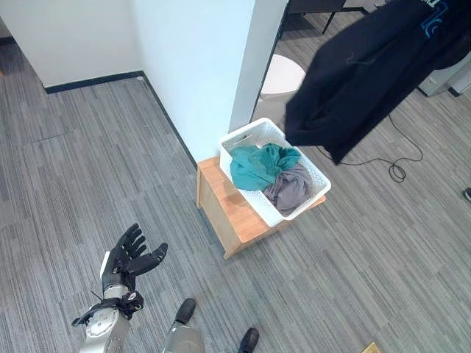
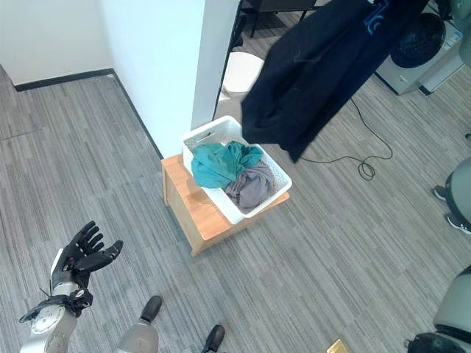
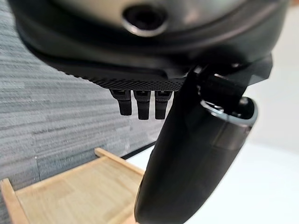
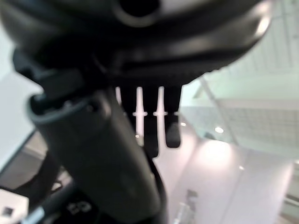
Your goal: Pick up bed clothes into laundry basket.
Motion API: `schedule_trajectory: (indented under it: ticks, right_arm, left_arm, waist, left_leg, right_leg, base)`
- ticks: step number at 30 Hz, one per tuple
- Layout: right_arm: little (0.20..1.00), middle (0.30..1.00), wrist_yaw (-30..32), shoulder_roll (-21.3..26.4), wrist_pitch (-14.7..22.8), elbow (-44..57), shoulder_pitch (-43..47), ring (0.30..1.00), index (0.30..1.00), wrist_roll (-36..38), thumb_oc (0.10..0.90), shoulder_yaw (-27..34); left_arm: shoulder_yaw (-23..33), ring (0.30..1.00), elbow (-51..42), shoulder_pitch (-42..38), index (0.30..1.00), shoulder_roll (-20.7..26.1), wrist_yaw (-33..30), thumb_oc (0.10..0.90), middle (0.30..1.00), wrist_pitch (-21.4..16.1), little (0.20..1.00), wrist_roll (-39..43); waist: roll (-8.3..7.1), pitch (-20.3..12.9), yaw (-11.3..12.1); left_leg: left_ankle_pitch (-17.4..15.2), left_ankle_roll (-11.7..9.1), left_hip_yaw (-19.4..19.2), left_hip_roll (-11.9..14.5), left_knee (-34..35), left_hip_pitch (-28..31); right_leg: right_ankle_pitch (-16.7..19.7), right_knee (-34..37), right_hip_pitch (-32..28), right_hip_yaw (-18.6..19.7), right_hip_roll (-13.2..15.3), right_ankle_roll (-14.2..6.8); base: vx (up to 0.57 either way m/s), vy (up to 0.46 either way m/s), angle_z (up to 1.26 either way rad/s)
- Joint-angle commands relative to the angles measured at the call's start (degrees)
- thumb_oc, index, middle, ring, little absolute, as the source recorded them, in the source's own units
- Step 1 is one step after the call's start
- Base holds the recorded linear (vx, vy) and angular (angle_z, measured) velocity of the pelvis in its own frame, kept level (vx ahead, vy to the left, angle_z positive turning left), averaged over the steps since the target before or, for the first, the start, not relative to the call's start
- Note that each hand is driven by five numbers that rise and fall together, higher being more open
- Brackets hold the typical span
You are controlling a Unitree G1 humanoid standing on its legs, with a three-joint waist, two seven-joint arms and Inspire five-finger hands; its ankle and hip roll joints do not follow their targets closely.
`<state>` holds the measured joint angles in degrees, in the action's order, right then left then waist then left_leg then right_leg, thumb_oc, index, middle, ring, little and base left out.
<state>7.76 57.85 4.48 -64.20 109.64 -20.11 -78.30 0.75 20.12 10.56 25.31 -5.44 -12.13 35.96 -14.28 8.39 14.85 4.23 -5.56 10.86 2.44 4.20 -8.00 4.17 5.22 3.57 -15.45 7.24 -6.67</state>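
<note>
Clothes, teal (image 1: 257, 163) and grey (image 1: 289, 186), already lie in my white laundry basket (image 1: 313, 167). A dark garment (image 1: 368, 73) hangs above it, still to drop. My left hand (image 1: 126, 259) is spread and empty; my right hand (image 4: 93, 154) I cannot tell.

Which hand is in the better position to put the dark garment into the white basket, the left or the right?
Probably the right. The dark garment hangs from the upper right, above the white basket, on the right arm's side. The left hand is open and empty, low over the floor, apart from both.
</note>
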Motion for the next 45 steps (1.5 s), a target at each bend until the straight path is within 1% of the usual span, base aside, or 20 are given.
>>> schedule_trajectory:
  ticks: [1, 5, 10, 12, 15, 21, 24, 26, 31, 36, 38, 41, 45]
  right_arm:
    - [0.300, 0.300, 4.6, 3.2, -4.1, -3.4, 12.3, 0.300, 0.300, -0.2, 0.400, -1.9]
    - [0.300, 0.300, 4.6, 1.0, -4.2, -4.0, 12.0, 0.300, 0.300, 0.5, 0.400, -1.9]
    - [0.300, 0.300, 4.2, 0.3, -4.4, -5.0, 11.4, 0.300, 0.300, 0.5, 0.400, -1.9]
    - [0.300, 0.300, 3.7, 0.3, -4.6, -5.8, 10.5, 0.300, 0.300, 0.4, 0.400, -1.9]
    - [0.300, 0.300, 3.6, -0.1, -4.6, -5.9, 10.2, 0.300, 0.300, 1.6, 0.400, -1.9]
    - [0.300, 0.300, 3.6, -0.5, -4.7, -6.0, 7.4, 0.300, 0.300, 2.4, 0.400, 0.7]
    - [0.300, 0.300, 3.5, -0.7, -4.6, -5.7, 6.3, 0.300, 0.300, 2.1, 0.400, 1.3]
    - [0.300, 0.300, 3.4, -2.3, -4.6, -4.3, 4.7, 0.300, 0.300, 1.5, 0.400, 2.5]
    - [0.300, 0.300, 3.3, -4.6, -4.2, -2.6, 3.2, 0.300, 0.300, 1.5, 0.400, 3.8]
    - [0.300, 0.300, 3.0, -6.9, -3.9, -1.2, 1.7, 0.300, 0.300, 1.7, 0.400, 5.2]
    - [0.300, 0.300, 3.1, -7.5, -3.9, -0.1, 0.7, 0.300, 0.300, 2.1, 0.400, 6.2]
    - [0.300, 0.300, 2.5, -8.3, -4.0, 0.8, -0.7, 0.300, 0.300, 0.9, 0.400, 6.1]
    - [0.300, 0.300, 1.8, -8.4, -3.8, 1.8, -2.4, 0.300, 0.300, 0.7, 0.400, 6.6]
  left_arm:
    - [1.9, 0.900, -7.8, -4.8, 0.900, 4.7, 0.2, 0.800, 0.900, -4.7, 0.900, 0.0]
    - [0.4, 0.900, -8.2, -6.3, 0.900, 4.2, 0.0, 0.800, 0.900, -4.9, 0.900, 0.0]
    - [-0.1, 0.900, -8.4, -7.0, 0.900, 4.0, -0.1, 0.800, 0.900, -5.0, 0.900, 0.0]
    - [-0.1, 0.900, -7.9, -7.4, 0.900, 3.7, -0.4, 0.800, 0.900, -5.1, 0.900, 0.1]
    - [-0.3, 0.900, -7.3, -8.4, 0.900, 3.0, -0.8, 0.800, 0.900, -5.3, 0.900, 0.4]
    - [0.2, 0.900, -7.7, -8.7, 0.900, 3.2, -1.3, 0.800, 0.900, -5.7, 0.900, 0.5]
    - [0.3, 0.900, -7.6, -8.7, 0.900, 3.2, -1.4, 0.800, 0.900, -5.8, 0.900, 0.6]
    - [0.2, 0.900, -7.4, -9.1, 0.900, 3.2, -1.8, 0.800, 0.900, -6.0, 0.900, 0.4]
    - [-0.2, 0.900, -7.2, -9.6, 0.900, 3.1, -2.1, 0.800, 0.900, -6.1, 0.900, 0.5]
    - [-0.7, 0.900, -7.2, -10.3, 0.900, 2.9, -2.3, 0.800, 0.900, -6.2, 0.900, 0.6]
    - [-0.7, 0.900, -7.0, -10.6, 0.900, 2.7, -2.5, 0.800, 0.900, -6.3, 0.900, 0.7]
    - [-0.7, 0.900, -7.0, -10.8, 0.900, 2.7, -2.7, 0.800, 0.900, -6.3, 0.900, 0.6]
    - [-0.4, 0.900, -7.3, -11.1, 0.900, 2.9, -3.2, 0.800, 0.900, -6.5, 0.900, 0.2]
  waist:
    - [-2.83, 1.7, 1.0]
    - [-2.80, 2.9, 1.8]
    - [-2.73, 3.6, 2.1]
    - [-2.30, 4.1, 2.4]
    - [-1.13, 4.8, 2.8]
    - [-0.34, 6.0, 3.3]
    - [-0.34, 6.2, 3.3]
    - [-0.22, 7.2, 3.6]
    - [-0.42, 8.0, 3.9]
    - [-0.28, 9.1, 4.1]
    - [-0.22, 9.5, 4.0]
    - [-0.20, 10.0, 4.0]
    - [0.04, 10.9, 4.0]
  left_leg:
    - [-0.2, 0.0, -1.8, -2.4, 0.0, -1.7]
    - [0.1, -0.2, -2.0, -2.3, 0.0, -2.6]
    - [0.3, -0.2, -1.8, -2.6, 0.1, -2.9]
    - [0.4, -0.1, -1.6, -2.7, 0.1, -3.1]
    - [0.5, -0.1, -1.4, -2.8, 0.0, -3.3]
    - [0.8, 0.0, -0.9, -3.1, 0.0, -4.1]
    - [0.9, 0.0, -0.8, -3.1, 0.0, -4.3]
    - [1.2, -0.1, -0.8, -3.1, -0.1, -4.8]
    - [1.4, -0.1, -0.9, -2.9, 0.0, -5.2]
    - [1.7, -0.2, -0.8, -2.8, 0.0, -5.9]
    - [1.8, -0.2, -0.9, -2.7, 0.0, -6.0]
    - [1.9, -0.3, -0.9, -2.5, 0.0, -6.3]
    - [2.1, -0.3, -1.1, -2.5, 0.0, -6.7]
  right_leg:
    - [-2.6, -0.9, -4.7, 0.2, 2.7, -4.0]
    - [-2.3, -0.8, -3.6, 0.3, 2.7, -4.0]
    - [-2.1, -0.9, -3.3, 0.4, 2.8, -4.0]
    - [-2.1, -1.0, -3.3, 0.2, 3.0, -4.0]
    - [-2.3, -1.4, -3.1, -0.1, 3.2, -3.9]
    - [-2.2, -1.6, -2.4, -0.6, 3.4, -3.9]
    - [-2.2, -1.6, -2.1, -0.6, 3.5, -3.8]
    - [-2.2, -1.7, -1.7, -0.5, 3.4, -3.7]
    - [-2.3, -1.8, -1.0, 0.1, 3.1, -3.5]
    - [-2.2, -1.9, -0.2, 0.1, 3.1, -3.3]
    - [-2.2, -2.0, 0.1, 0.2, 3.0, -3.3]
    - [-2.2, -2.0, 0.5, 0.4, 2.9, -3.2]
    - [-2.2, -2.3, 1.0, 0.8, 2.9, -3.1]
  base:
    - [-0.04, -0.002, 0.06]
    - [-0.04, 0.003, 0.04]
    - [-0.01, 0.001, 0.00]
    - [0.00, 0.000, 0.00]
    - [-0.03, 0.016, 0.06]
    - [-0.02, 0.005, 0.01]
    - [-0.02, 0.006, 0.06]
    - [-0.04, 0.004, 0.04]
    - [-0.01, -0.003, 0.00]
    - [-0.02, -0.003, 0.00]
    - [0.00, 0.000, 0.00]
    - [0.00, 0.000, 0.00]
    - [-0.01, -0.001, 0.00]
